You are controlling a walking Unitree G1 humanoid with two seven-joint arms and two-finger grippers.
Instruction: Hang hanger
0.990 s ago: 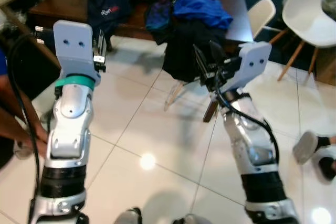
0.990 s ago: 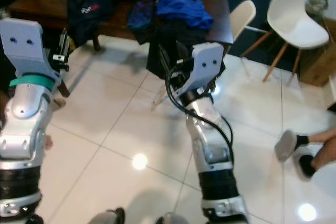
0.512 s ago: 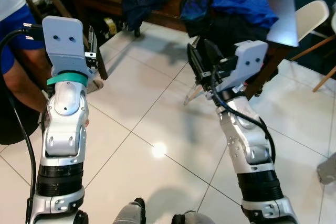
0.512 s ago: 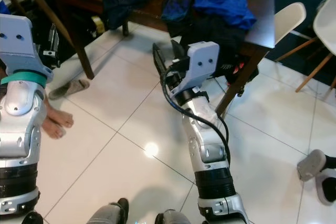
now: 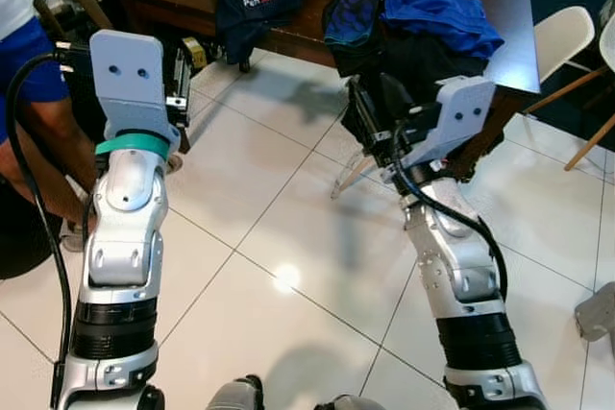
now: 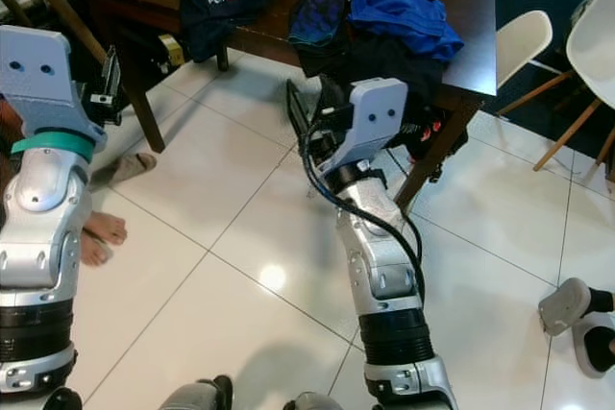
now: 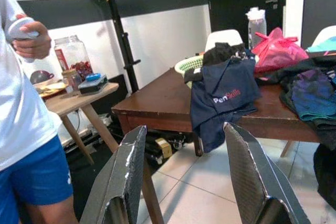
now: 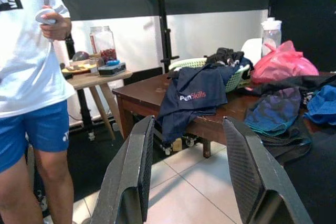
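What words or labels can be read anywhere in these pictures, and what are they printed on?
"PenSkills", in white and red letters, on the navy shirt hanging over the edge of the wooden table.
A black print at the shoulder of the person's white T-shirt: cut off, unreadable.
The label on the glass jar on the small side table: too small to read.

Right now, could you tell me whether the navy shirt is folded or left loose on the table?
Loose: the navy shirt drapes unfolded over the table edge, hanging toward the floor.
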